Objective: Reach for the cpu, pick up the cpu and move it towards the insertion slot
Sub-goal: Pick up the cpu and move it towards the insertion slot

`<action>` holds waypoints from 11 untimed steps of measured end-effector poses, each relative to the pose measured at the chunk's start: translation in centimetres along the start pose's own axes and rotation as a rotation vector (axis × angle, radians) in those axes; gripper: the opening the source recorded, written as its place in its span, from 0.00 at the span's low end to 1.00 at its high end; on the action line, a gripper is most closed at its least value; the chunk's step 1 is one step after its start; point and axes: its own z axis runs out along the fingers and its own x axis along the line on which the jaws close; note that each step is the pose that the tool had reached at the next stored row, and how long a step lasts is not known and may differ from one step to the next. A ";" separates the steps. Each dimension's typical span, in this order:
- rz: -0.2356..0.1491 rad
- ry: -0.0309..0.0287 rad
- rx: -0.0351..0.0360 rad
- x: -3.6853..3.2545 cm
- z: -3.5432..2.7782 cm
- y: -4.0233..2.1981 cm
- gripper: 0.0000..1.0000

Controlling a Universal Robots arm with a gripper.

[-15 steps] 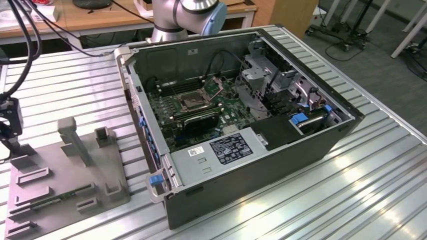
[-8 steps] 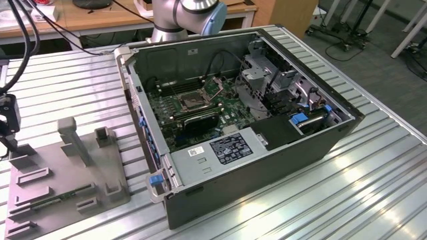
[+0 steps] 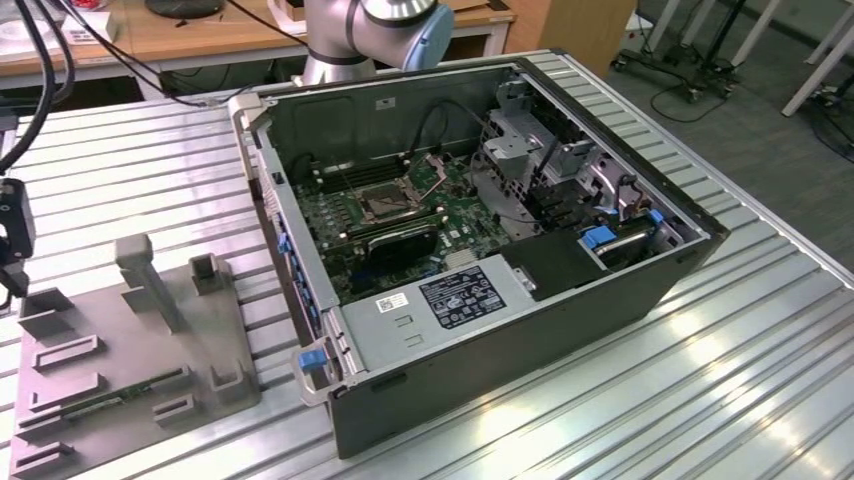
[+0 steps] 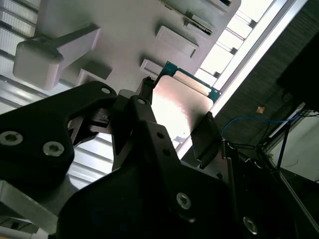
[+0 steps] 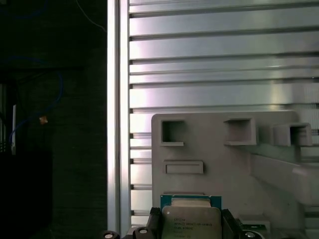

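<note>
The exterior view looks down from high, well back, on the computer case and gray tray on the surface. Both wrist views sit close over that tray, sharing the cpu.

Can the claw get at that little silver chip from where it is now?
Yes, most likely: the claw seems to clasp the chip by two opposite sides above the gray tray, with nothing in between.

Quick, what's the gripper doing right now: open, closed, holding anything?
Gripper: closed on the cpu, one finger against each of two opposite edges, over the gray tray.
</note>
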 end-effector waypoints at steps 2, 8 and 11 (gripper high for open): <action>0.000 0.0000 0.0000 0.00 -0.25 0.01 0.55; 0.000 0.0001 0.0000 0.00 -0.93 0.02 0.55; 0.000 0.0001 0.0000 -0.01 -1.24 0.03 0.55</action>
